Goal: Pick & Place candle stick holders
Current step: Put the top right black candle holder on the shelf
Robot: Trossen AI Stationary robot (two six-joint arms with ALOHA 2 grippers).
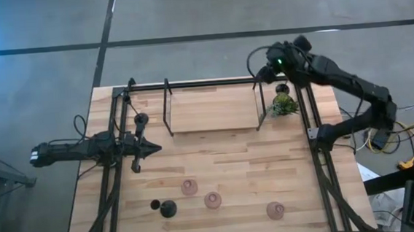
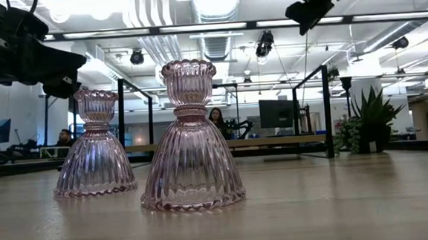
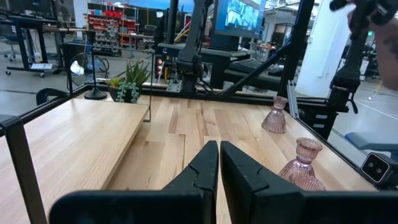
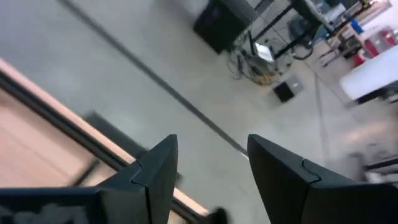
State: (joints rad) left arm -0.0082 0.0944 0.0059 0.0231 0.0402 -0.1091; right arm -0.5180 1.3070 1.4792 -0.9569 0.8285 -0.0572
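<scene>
Honestly, the left gripper (image 1: 145, 149) sat with fingers together mid-table, and the right gripper (image 1: 261, 73) was partly open past the rack (image 1: 212, 105). Pink holders (image 1: 212, 199) waited near the front edge; I'd open up before dropping over one.

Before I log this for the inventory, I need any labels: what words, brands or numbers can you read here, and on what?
None can be read.
Monitor behind the table in the left wrist view: shows a bright picture, any text too blurred.
Pink glass candle holders: no markings.
Small plant, wooden table: no labels.
</scene>
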